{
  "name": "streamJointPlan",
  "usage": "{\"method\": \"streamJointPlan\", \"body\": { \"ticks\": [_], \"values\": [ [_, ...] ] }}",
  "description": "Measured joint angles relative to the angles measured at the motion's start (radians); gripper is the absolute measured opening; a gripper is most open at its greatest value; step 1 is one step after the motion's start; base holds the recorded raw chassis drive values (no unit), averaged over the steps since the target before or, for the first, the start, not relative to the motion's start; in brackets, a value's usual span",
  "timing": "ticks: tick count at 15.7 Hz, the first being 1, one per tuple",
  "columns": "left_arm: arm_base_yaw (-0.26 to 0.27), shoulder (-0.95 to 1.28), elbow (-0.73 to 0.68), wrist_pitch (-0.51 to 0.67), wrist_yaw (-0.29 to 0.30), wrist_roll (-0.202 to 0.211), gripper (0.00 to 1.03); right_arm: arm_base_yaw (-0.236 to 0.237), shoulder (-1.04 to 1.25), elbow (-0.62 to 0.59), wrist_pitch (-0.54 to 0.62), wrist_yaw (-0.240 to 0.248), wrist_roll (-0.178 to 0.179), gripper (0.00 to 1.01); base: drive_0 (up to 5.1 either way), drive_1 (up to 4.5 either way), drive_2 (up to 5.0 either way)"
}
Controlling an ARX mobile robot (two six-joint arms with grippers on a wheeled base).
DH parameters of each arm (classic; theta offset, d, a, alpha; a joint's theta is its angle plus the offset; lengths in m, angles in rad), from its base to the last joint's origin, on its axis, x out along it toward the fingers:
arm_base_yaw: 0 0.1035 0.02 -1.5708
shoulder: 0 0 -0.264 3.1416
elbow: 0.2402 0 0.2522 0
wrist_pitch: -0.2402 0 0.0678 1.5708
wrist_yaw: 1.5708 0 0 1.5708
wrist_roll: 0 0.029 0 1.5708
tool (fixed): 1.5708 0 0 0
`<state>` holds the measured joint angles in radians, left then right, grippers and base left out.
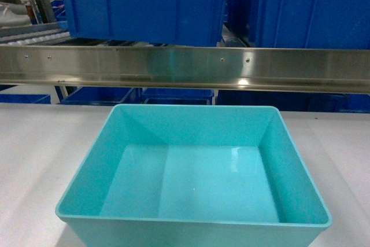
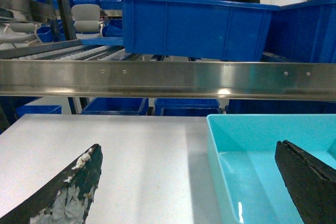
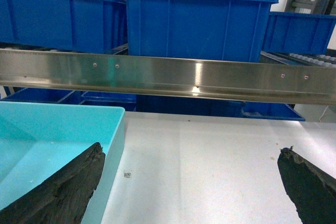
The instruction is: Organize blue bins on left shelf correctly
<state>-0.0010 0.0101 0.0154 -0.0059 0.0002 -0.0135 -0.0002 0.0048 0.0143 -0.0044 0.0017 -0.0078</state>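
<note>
**Turquoise bin on white table, both grippers wide open at its sides**

Nearest in head view: turquoise bin point(image 1: 193, 166) sits upright on white table point(image 1: 34, 160), centred, empty, glossy inside, rim w/ rolled edge. No arms visible in head view.

L wrist view: left gripper point(image 2: 189, 187) w/ jaws spread wide, nothing held. One dark worn finger point(image 2: 63, 192) is over bare table, the other over the bin's interior, so the jaws straddle the bin's left wall. Whether either pad touches the wall: can't tell.

R wrist view: right gripper point(image 3: 191, 187) likewise spread wide, holding nothing. Left-hand finger point(image 3: 63, 190) is over the bin's right wall/interior, other finger over bare table. Small dark mark point(image 3: 127, 174) on tabletop just beside bin.

Behind bin: stainless beam point(image 1: 185, 67) of shelf runs across the full width, w/ rivets and glare spot. Above and behind it: dark blue ribbed crates point(image 1: 144, 4) on roller tracks point(image 2: 68, 53); more blue crates on lower tier below the beam.
</note>
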Motion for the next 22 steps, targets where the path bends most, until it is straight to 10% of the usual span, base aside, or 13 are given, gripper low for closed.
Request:
{"method": "streamJointPlan", "body": {
  "ticks": [20, 22],
  "values": [
    [0.000, 0.000, 0.000, 0.000, 0.000, 0.000, 0.98, 0.000, 0.000, 0.000, 0.002, 0.000, 0.000, 0.98, 0.0, 0.00, 0.0],
    [0.082, 0.291, 0.019, 0.319, 0.070, -0.006, 0.98, 0.142, 0.342, 0.032, 0.367, 0.072, -0.006, 0.98, 0.0, 0.00, 0.0]
  ]
}}
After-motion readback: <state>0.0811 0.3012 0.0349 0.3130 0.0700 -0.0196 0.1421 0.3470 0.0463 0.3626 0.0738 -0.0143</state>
